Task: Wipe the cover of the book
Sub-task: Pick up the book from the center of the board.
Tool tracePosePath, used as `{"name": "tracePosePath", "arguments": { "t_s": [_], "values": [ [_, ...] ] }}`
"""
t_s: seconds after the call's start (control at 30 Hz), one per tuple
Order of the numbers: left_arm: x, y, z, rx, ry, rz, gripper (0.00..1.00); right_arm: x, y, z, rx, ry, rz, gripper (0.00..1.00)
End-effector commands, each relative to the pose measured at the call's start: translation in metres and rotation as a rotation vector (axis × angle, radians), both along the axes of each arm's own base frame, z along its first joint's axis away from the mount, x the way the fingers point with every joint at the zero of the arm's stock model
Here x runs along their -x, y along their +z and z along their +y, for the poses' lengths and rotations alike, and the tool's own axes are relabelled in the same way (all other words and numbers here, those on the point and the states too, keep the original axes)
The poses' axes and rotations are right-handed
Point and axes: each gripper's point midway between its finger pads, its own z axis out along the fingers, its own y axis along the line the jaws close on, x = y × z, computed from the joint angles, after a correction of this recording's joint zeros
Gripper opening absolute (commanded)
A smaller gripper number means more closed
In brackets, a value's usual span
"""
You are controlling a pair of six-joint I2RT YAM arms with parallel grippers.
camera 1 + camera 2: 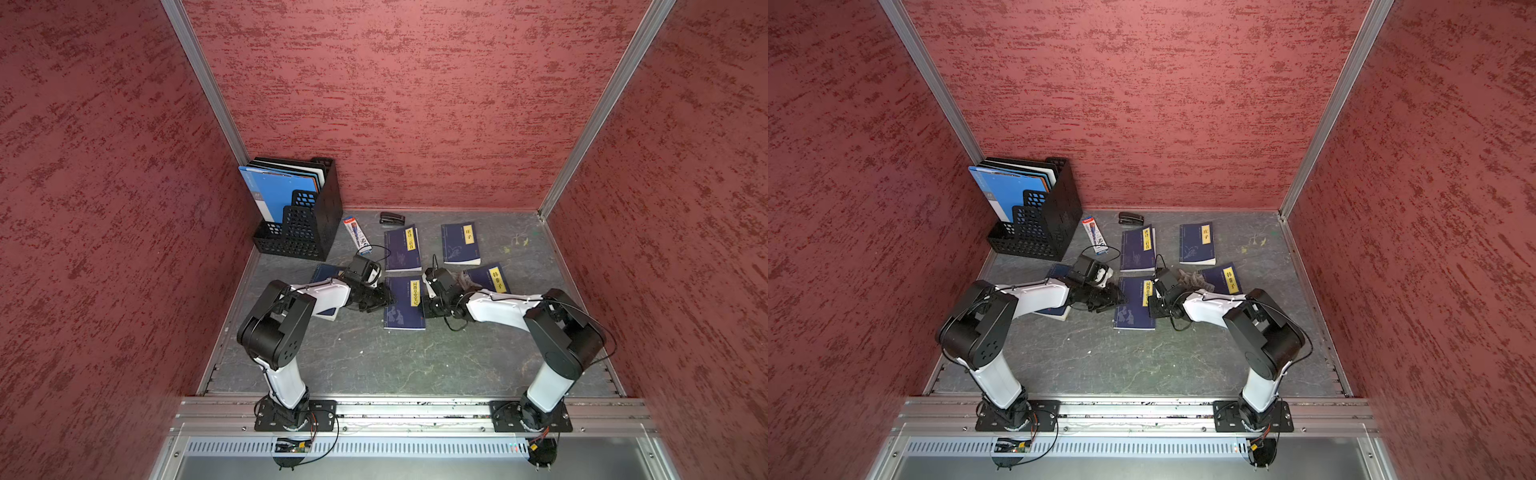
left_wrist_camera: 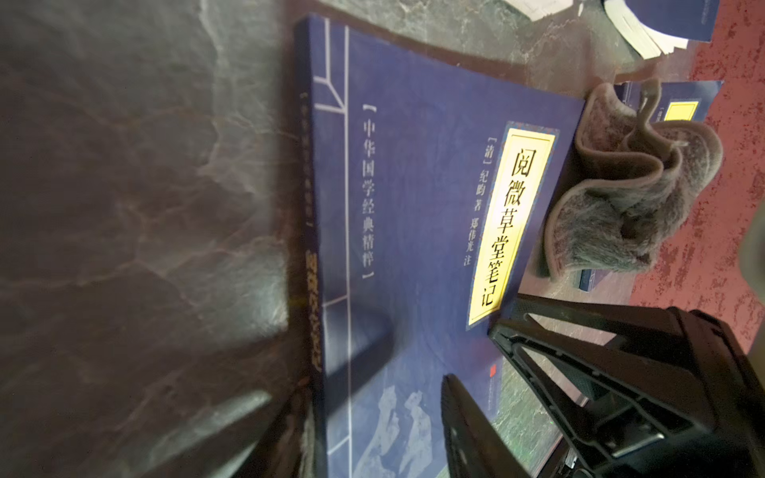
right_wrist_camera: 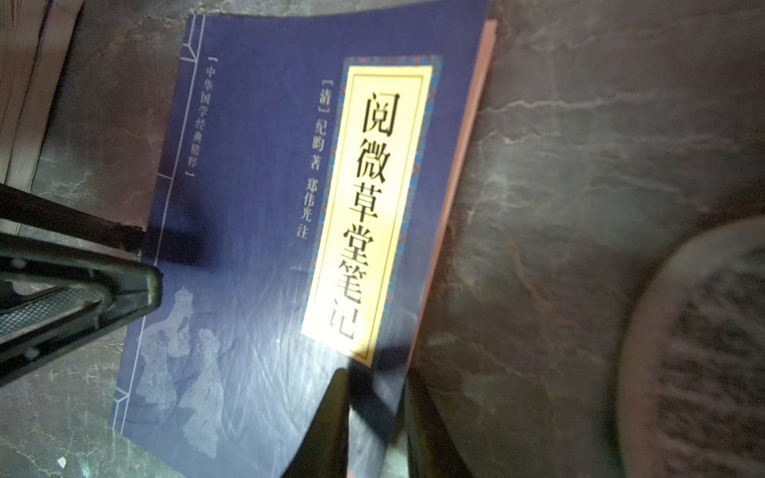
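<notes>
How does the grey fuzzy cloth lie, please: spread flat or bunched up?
Bunched up: the grey fuzzy cloth stands in wavy upright folds in the left wrist view.

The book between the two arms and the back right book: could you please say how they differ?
The book between the arms carries a long yellow title label; the back right book a short one. The first shows figures near its foot, the second a plant sprig. The left gripper and right gripper flank the first; the second lies clear of both. Both are dark blue, closed, flat on the table.
</notes>
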Motion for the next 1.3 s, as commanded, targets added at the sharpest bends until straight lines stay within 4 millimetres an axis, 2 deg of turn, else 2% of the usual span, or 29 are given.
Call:
{"name": "tracePosePath", "arguments": {
  "t_s": [0.0,0.13,0.23,0.37,0.5,0.67,0.83,0.93,1.1,1.17,1.27],
  "values": [
    [-0.001,0.020,-0.022,0.128,-0.069,-0.057,0.47,0.018,-0.030,-0.011,0.070,0.006,0.069,0.22],
    [-0.004,0.035,-0.026,0.173,-0.087,-0.106,0.46,0.017,-0.032,-0.011,0.072,0.006,0.071,0.22],
    [-0.006,0.039,-0.024,0.172,-0.082,-0.122,0.41,0.017,-0.032,-0.010,0.071,0.007,0.070,0.22],
    [-0.009,0.038,-0.018,0.165,-0.063,-0.116,0.34,0.016,-0.034,-0.011,0.077,0.006,0.071,0.23],
    [-0.011,0.032,-0.010,0.128,-0.047,-0.101,0.22,0.013,-0.030,-0.011,0.077,0.002,0.050,0.25],
    [-0.011,0.031,-0.007,0.091,-0.068,-0.090,0.06,0.003,-0.017,-0.007,0.072,0.008,0.005,0.36],
    [-0.010,0.039,0.001,0.054,-0.083,-0.090,0.00,-0.010,0.006,-0.003,0.069,0.020,-0.067,0.51],
    [-0.008,0.049,0.013,0.031,-0.072,-0.078,0.00,-0.021,0.027,-0.003,0.081,0.020,-0.129,0.57],
    [-0.005,0.080,0.044,0.001,-0.038,-0.081,0.00,-0.039,0.059,-0.007,0.083,0.015,-0.219,0.61],
    [-0.002,0.094,0.054,-0.005,-0.028,-0.086,0.00,-0.045,0.066,-0.009,0.073,0.006,-0.241,0.61],
    [0.003,0.112,0.072,-0.006,-0.005,-0.083,0.00,-0.053,0.067,-0.015,0.065,0.001,-0.250,0.62]
  ]
}}
